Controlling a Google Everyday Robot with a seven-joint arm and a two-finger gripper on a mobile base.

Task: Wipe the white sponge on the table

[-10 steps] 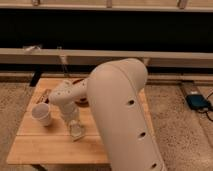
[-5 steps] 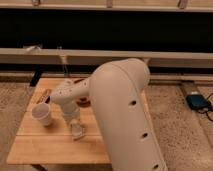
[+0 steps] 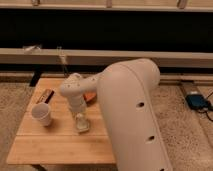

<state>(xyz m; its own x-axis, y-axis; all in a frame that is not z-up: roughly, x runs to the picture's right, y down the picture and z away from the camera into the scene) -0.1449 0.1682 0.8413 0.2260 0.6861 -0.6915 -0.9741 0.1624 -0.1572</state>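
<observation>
Down on the table (image 3: 55, 145), gripper (image 3: 81, 121) closed on white sponge (image 3: 83, 128), speckled floor (image 3: 176, 127) around

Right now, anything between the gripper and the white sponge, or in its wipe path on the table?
Nothing between them: the gripper, jaws shut, is down on the white sponge. On the table, the paper cup stands nearest, to the image's left of it.

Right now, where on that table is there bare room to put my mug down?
The near strip of the table, in front of the white cup and the gripper, shut on the white sponge. The back is crowded: dark bar, orange item, the arm.
</observation>
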